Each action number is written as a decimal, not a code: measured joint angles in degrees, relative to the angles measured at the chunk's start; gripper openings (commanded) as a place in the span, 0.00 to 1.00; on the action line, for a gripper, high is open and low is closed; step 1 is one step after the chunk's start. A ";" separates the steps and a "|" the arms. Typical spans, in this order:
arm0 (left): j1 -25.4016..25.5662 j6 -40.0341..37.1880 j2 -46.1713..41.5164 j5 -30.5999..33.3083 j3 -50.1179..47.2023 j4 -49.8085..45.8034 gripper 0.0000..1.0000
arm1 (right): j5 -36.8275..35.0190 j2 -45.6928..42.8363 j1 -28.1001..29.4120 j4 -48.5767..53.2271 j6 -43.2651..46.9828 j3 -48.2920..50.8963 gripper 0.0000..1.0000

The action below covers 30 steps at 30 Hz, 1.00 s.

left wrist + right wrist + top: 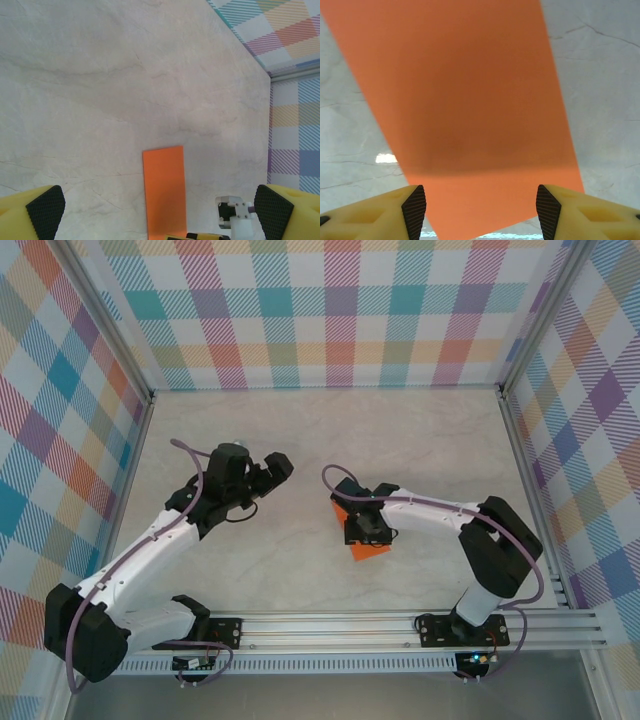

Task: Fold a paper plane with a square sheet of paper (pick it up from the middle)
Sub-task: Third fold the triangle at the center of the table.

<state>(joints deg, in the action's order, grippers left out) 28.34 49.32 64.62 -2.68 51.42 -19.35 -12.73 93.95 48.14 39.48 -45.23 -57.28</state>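
Observation:
The square sheet of paper [373,550] is bright orange and lies flat on the table as a narrow folded rectangle [164,192]. My right gripper [366,528] hovers low right over it, and part of the sheet is hidden under the gripper in the top view. In the right wrist view the paper [465,100] spreads beneath my open right gripper [481,212], whose fingers [414,210] stand apart with nothing pinched. My left gripper [273,471] is wide open, off to the paper's left. In the left wrist view the left gripper [160,212] looks toward the sheet.
Pale marble tabletop [300,430] with free room at the back and left. Plaid walls [330,310] close in three sides. An aluminium rail [350,625] carrying the arm bases runs along the near edge. Part of the right arm's wrist [235,217] shows beside the paper.

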 measured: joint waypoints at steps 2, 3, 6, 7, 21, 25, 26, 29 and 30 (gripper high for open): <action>0.00 -0.72 -0.07 -1.33 -1.92 1.68 1.00 | 1.46 -1.60 -1.46 -2.12 0.04 2.14 0.63; 0.00 -0.96 -0.07 -2.45 -3.45 2.86 1.00 | 2.49 -2.69 -2.45 -3.56 0.04 3.50 0.63; 0.02 -1.01 0.20 -5.79 -8.33 6.47 0.95 | 5.40 -6.03 -5.16 -7.06 0.24 7.69 0.63; 0.09 -0.98 0.55 -6.91 -9.84 7.63 0.94 | 6.10 -7.08 -6.10 -7.74 0.50 8.83 0.64; 14.47 -0.83 19.10 -8.68 -8.28 15.87 0.49 | 16.55 -17.94 -17.99 -14.69 5.18 21.07 0.59; 17.92 -1.27 27.65 -8.79 -0.52 16.11 0.35 | 18.80 -18.78 -18.67 -15.69 5.86 22.75 0.60; 18.58 -1.33 29.44 -8.83 1.38 16.35 0.34 | 19.19 -19.12 -18.97 -15.91 5.95 23.02 0.58; 20.13 -1.09 33.92 -9.31 5.97 16.61 0.30 | 21.33 -20.15 -20.31 -16.92 6.64 23.63 0.58; 20.63 -0.96 35.17 -9.46 7.08 16.52 0.28 | 22.01 -20.50 -20.63 -17.31 6.80 23.87 0.57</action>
<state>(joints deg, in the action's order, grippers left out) 48.97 48.36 99.79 -12.14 58.50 -2.83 9.28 73.45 27.51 22.17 -38.44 -33.41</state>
